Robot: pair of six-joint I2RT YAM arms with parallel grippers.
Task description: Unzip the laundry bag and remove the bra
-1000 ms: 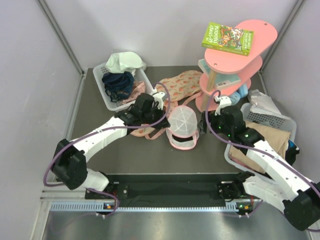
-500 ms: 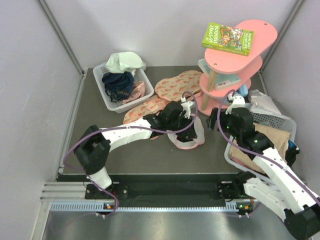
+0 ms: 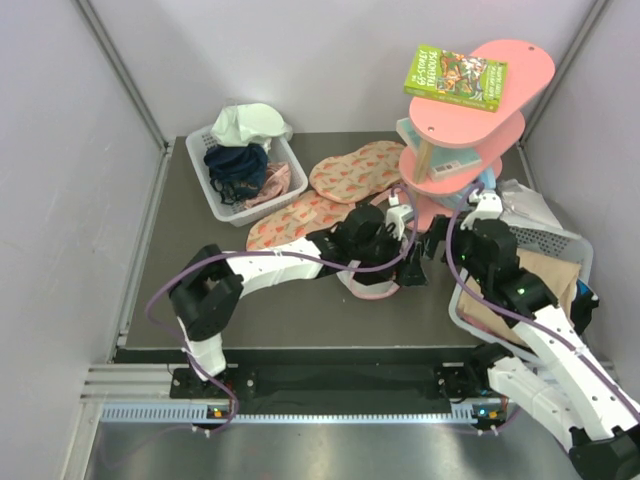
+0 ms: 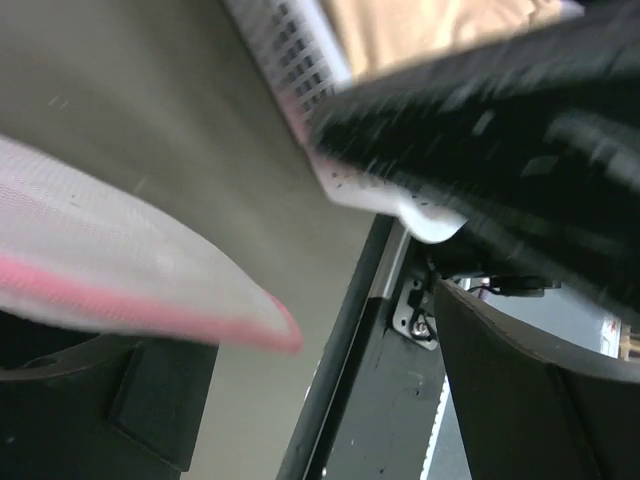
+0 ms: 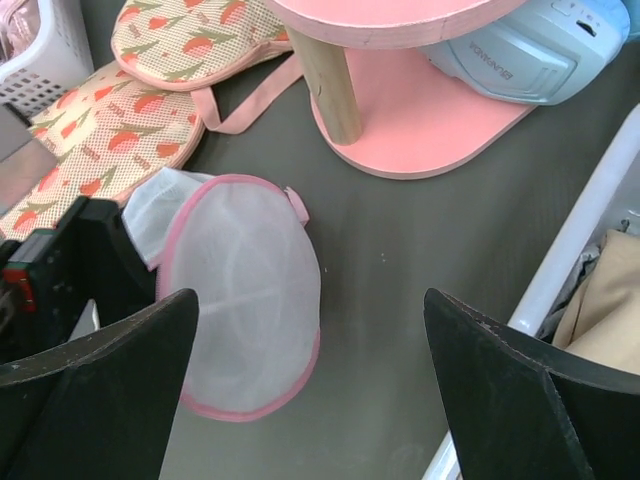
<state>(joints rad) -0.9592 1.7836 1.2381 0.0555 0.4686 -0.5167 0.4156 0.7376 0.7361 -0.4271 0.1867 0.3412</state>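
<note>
the laundry bag (image 5: 245,300) is a white mesh dome edged all round with pink trim, faint ribs running out from its crown and a small pink tab (image 5: 297,205) sticking off the rim. a loose fold of the same white mesh pokes out at the edge nearest the left gripper (image 4: 290,390). the bag sits dome up on the dark table (image 5: 400,280), just in front of the pink stand (image 5: 430,110), beside the two fruit-print cloths (image 5: 100,130) and between the two grippers. seen from the right wrist its outline is an oval, the long axis running from the stand's side back toward the arms, with the tab at the end facing the stand. whether the zip is done up i cannot tell

the left gripper is at the bag's edge on its own arm's side, fingers spread wide; in its blurred view the pink rim lies by one finger, and reaches into the gap, where table, the front rail (image 4: 350,330), the white basket and the other gripper's dark finger also show. the right gripper (image 5: 308,300) hangs above the table on the bag's other side, fingers also wide apart and holding nothing, close to the white basket (image 5: 580,250) with the tan cloth (image 5: 600,340)
</note>
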